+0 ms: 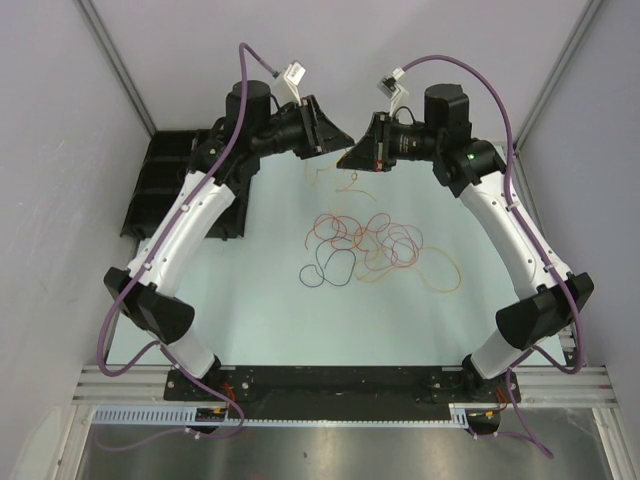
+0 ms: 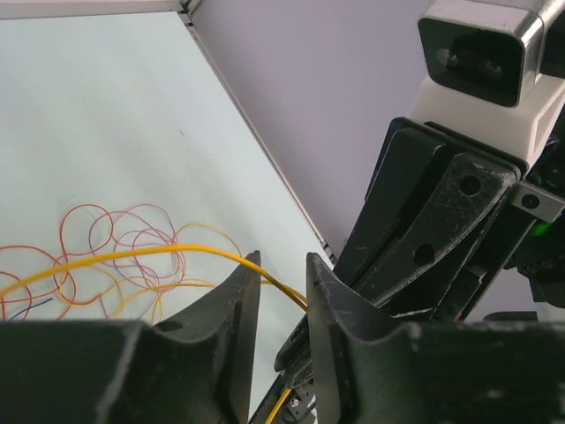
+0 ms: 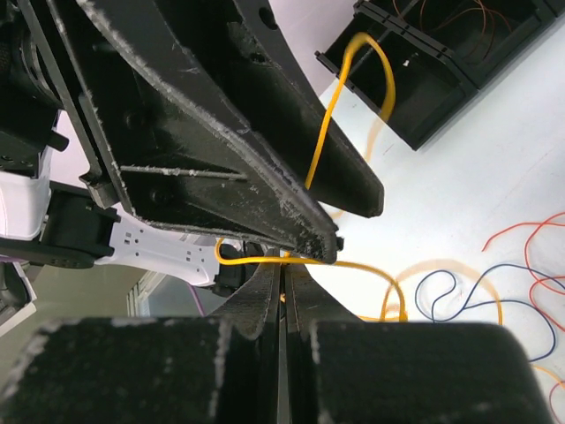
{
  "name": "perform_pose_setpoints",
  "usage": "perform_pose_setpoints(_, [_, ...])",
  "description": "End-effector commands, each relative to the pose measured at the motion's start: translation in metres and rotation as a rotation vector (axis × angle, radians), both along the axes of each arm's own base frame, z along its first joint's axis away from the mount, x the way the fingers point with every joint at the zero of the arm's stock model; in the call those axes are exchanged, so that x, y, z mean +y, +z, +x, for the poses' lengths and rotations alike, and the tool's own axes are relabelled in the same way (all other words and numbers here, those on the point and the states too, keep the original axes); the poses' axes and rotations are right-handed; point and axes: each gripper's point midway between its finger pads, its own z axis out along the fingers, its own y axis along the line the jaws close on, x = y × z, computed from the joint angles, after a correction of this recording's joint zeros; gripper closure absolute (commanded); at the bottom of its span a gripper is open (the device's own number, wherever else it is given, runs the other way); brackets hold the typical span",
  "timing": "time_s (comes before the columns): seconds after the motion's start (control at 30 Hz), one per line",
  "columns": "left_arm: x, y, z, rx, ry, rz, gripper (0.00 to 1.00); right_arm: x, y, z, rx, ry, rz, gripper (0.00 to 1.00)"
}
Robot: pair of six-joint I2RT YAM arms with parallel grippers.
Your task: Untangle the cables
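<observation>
Both grippers meet in the air above the far middle of the table. My right gripper (image 1: pixel 347 160) (image 3: pixel 284 263) is shut on a yellow cable (image 3: pixel 371 265). That cable (image 2: pixel 132 256) passes between the parted fingertips of my left gripper (image 1: pixel 338 138) (image 2: pixel 282 265), which is open and does not grip it. From there it hangs clear of the tangle of orange, red, pinkish and dark cables (image 1: pixel 370 243) lying on the table. A dark blue-black loop (image 1: pixel 330 268) lies at the tangle's near left. The left fingers (image 3: pixel 221 132) loom close over the right jaws.
A black bin (image 1: pixel 165 185) stands at the table's left edge; the right wrist view shows it (image 3: pixel 441 79) with a few thin wires inside and the yellow cable arching in front of it. Grey walls close in on both sides and at the back.
</observation>
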Motion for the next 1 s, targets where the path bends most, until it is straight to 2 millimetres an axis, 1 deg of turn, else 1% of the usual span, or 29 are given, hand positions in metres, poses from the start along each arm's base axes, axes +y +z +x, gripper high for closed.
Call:
perform_pose_setpoints(0.0, [0.000,0.002,-0.003,0.013,0.016,-0.010,0.72,-0.003,0.027,-0.012,-0.090,0.007,0.028,1.00])
perform_pose_setpoints(0.1, [0.000,0.001,-0.004,0.013,0.012,-0.004,0.85,-0.003,0.027,-0.011,-0.092,0.004,0.027,1.00])
perform_pose_setpoints(0.13, [0.000,0.001,-0.004,0.011,0.011,0.001,0.92,-0.002,0.026,-0.011,-0.089,0.004,0.026,1.00])
perform_pose_setpoints(0.17, [0.001,-0.001,-0.004,0.015,0.012,0.005,0.96,-0.002,0.026,-0.010,-0.085,0.004,0.024,1.00])
perform_pose_setpoints(0.2, [0.001,-0.001,-0.004,0.017,0.014,0.005,1.00,-0.003,0.026,-0.010,-0.087,0.001,0.025,1.00])
perform_pose_setpoints(0.27, [0.003,-0.002,-0.003,0.016,0.023,0.015,1.00,-0.003,0.023,-0.008,-0.075,-0.011,0.016,1.00])
perform_pose_setpoints(0.3, [0.004,0.001,-0.004,0.011,0.027,0.014,1.00,-0.003,0.022,-0.007,-0.073,-0.017,0.012,0.98])
perform_pose_setpoints(0.33, [0.005,-0.001,-0.002,0.012,0.030,0.022,1.00,-0.004,0.021,-0.005,-0.072,-0.029,0.005,0.93])
perform_pose_setpoints(0.37, [0.005,-0.002,-0.002,0.023,0.028,0.029,1.00,-0.005,0.018,-0.005,-0.063,-0.036,-0.005,0.92])
perform_pose_setpoints(0.4, [0.005,0.004,-0.002,0.013,0.024,0.023,1.00,-0.007,0.017,-0.003,-0.068,-0.048,-0.012,0.89])
perform_pose_setpoints(0.43, [0.005,0.004,-0.002,0.014,0.019,0.028,1.00,-0.008,0.015,-0.001,-0.063,-0.059,-0.018,0.85])
perform_pose_setpoints(0.47, [0.005,0.000,-0.001,0.029,0.022,0.040,1.00,-0.009,0.013,0.000,-0.055,-0.065,-0.023,0.80])
perform_pose_setpoints(0.5, [0.008,0.004,0.000,0.023,0.028,0.036,1.00,-0.010,0.012,0.001,-0.050,-0.070,-0.025,0.66])
perform_pose_setpoints(0.57, [0.012,0.004,0.003,0.045,0.041,0.024,1.00,-0.011,0.007,0.003,-0.031,-0.084,-0.039,0.56])
perform_pose_setpoints(0.63, [0.022,0.007,0.010,0.080,0.069,-0.006,1.00,-0.015,0.000,0.006,-0.016,-0.111,-0.056,0.47])
perform_pose_setpoints(0.67, [0.027,0.008,0.014,0.087,0.083,-0.014,1.00,-0.017,-0.002,0.006,-0.009,-0.116,-0.060,0.45])
perform_pose_setpoints(0.7, [0.036,0.012,0.019,0.084,0.106,-0.023,1.00,-0.018,-0.004,0.008,0.001,-0.126,-0.066,0.41])
perform_pose_setpoints(0.77, [0.046,0.013,0.026,0.083,0.138,-0.021,1.00,-0.021,-0.010,0.008,0.019,-0.133,-0.072,0.40])
perform_pose_setpoints(0.8, [0.056,0.015,0.033,0.076,0.164,-0.019,1.00,-0.022,-0.011,0.008,0.022,-0.136,-0.073,0.39])
perform_pose_setpoints(0.83, [0.061,0.012,0.036,0.087,0.181,-0.012,1.00,-0.023,-0.015,0.009,0.035,-0.141,-0.076,0.38])
perform_pose_setpoints(0.87, [0.072,0.010,0.043,0.094,0.208,-0.010,1.00,-0.025,-0.015,0.008,0.037,-0.145,-0.076,0.38])
perform_pose_setpoints(0.93, [0.084,0.009,0.049,0.101,0.246,-0.007,1.00,-0.026,-0.019,0.008,0.051,-0.149,-0.079,0.37])
perform_pose_setpoints(0.97, [0.097,0.010,0.055,0.102,0.278,-0.009,1.00,-0.027,-0.018,0.006,0.050,-0.149,-0.078,0.37])
